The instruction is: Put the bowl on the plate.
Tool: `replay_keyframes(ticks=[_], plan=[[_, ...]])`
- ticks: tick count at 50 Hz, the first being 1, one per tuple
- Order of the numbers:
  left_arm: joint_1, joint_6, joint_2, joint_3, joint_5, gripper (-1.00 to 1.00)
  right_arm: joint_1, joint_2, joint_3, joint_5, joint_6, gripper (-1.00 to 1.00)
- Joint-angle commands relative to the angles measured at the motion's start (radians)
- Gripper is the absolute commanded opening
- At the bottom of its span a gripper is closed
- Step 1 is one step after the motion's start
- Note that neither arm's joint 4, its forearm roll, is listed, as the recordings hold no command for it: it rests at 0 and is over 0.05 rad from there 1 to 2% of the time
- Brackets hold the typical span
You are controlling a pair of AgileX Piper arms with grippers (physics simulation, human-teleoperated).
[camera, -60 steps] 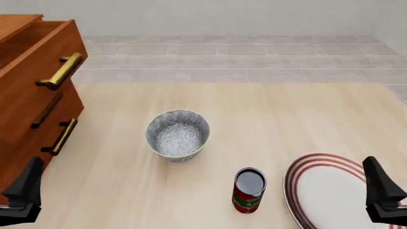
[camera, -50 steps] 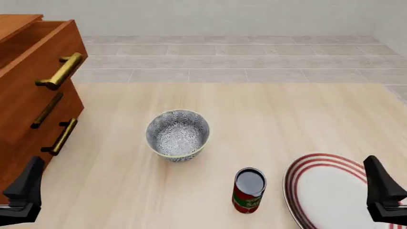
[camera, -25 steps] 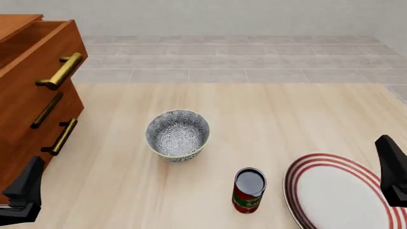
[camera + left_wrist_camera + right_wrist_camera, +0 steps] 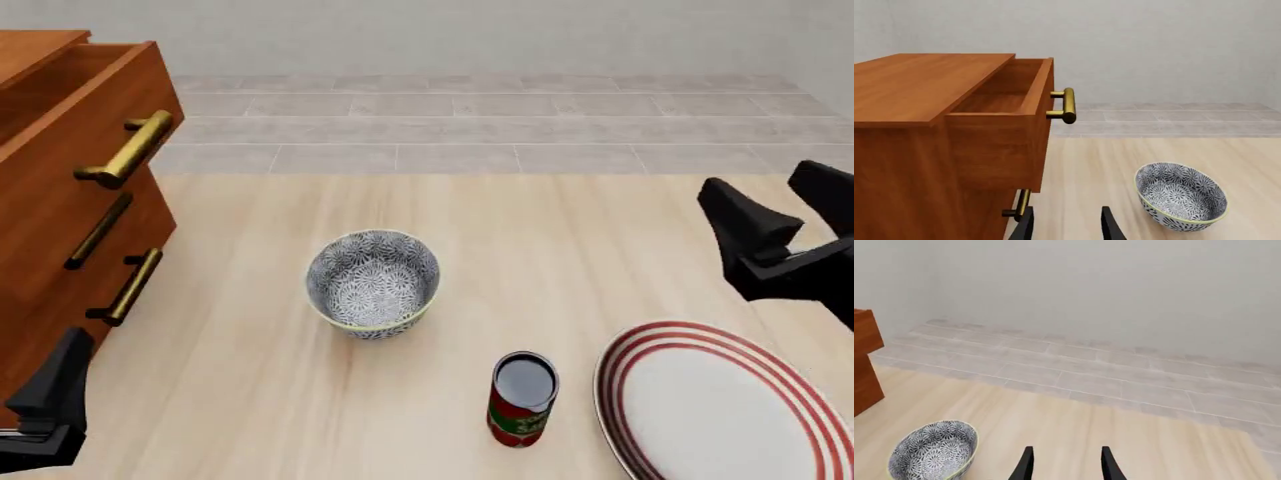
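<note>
The bowl (image 4: pixel 374 283), grey-and-white patterned with a pale rim, stands upright on the table left of centre; it also shows in the wrist views (image 4: pixel 1181 196) (image 4: pixel 933 450). At the near right lies the plate (image 4: pixel 721 415), white with red rings. My right gripper (image 4: pixel 777 205) is open and holds nothing. It hovers beyond the plate at the right, well apart from the bowl; its fingertips (image 4: pixel 1025 466) frame bare table. My left gripper (image 4: pixel 56 395) is open at the near left corner, its fingertips (image 4: pixel 1111 227) beside the dresser and short of the bowl.
A red can (image 4: pixel 523 397) stands upright between bowl and plate, close to the plate's left rim. A wooden dresser (image 4: pixel 67 200) with brass handles fills the left side, its top drawer (image 4: pixel 1014 100) pulled open. Tiled floor lies beyond the table's far edge.
</note>
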Motion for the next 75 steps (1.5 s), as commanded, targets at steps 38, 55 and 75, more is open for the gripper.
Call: replay_keyframes(ticks=[38, 55, 75], plan=[[0.0, 0.0, 0.0, 0.0, 0.0, 1.0, 0.321, 0.856, -0.617, 0.152, -0.069, 1.0], [0.0, 0.0, 0.0, 0.0, 0.0, 1.0, 0.383, 1.06, -0.817, 0.289, -0.043, 1.0], [0.0, 0.0, 0.0, 0.0, 0.0, 1.0, 0.406, 1.192, -0.907, 0.377, -0.012, 1.0]])
